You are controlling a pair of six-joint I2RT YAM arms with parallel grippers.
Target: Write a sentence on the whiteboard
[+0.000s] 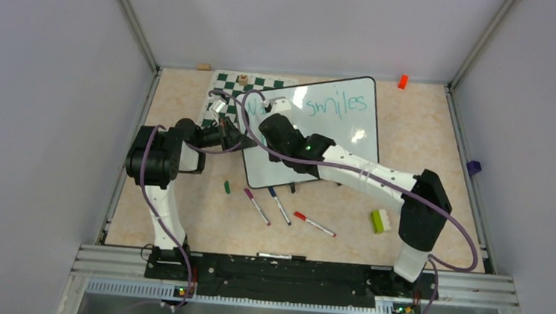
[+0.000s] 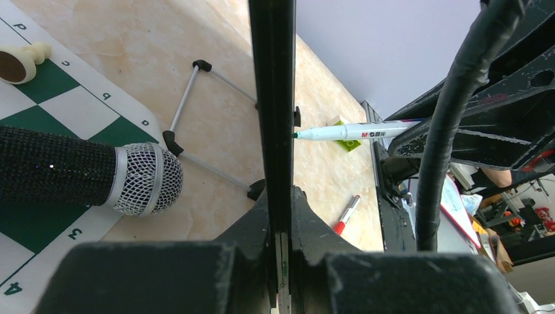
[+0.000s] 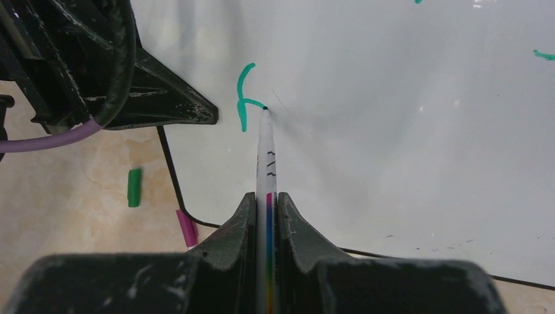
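Observation:
The whiteboard (image 1: 337,135) lies tilted at the middle of the table, partly over the chess mat. The sentence shows as teal "smiles" (image 1: 335,104); the word to its left is mostly hidden by my right arm. My right gripper (image 3: 266,199) is shut on a white marker (image 3: 266,157). The marker's tip touches the board at the end of a fresh teal stroke (image 3: 244,98). My left gripper (image 2: 280,196) is shut on the whiteboard's black rim (image 2: 271,98), seen edge-on. From above, the left gripper (image 1: 224,134) sits at the board's left edge and the right gripper (image 1: 272,119) is over the board.
A microphone (image 2: 98,173) and a pawn (image 2: 19,62) lie on the chess mat (image 1: 254,82). Three markers (image 1: 280,205) and a green cap (image 1: 227,187) lie in front of the board. A green-and-white block (image 1: 379,221) sits right of them, an orange block (image 1: 402,81) at the back.

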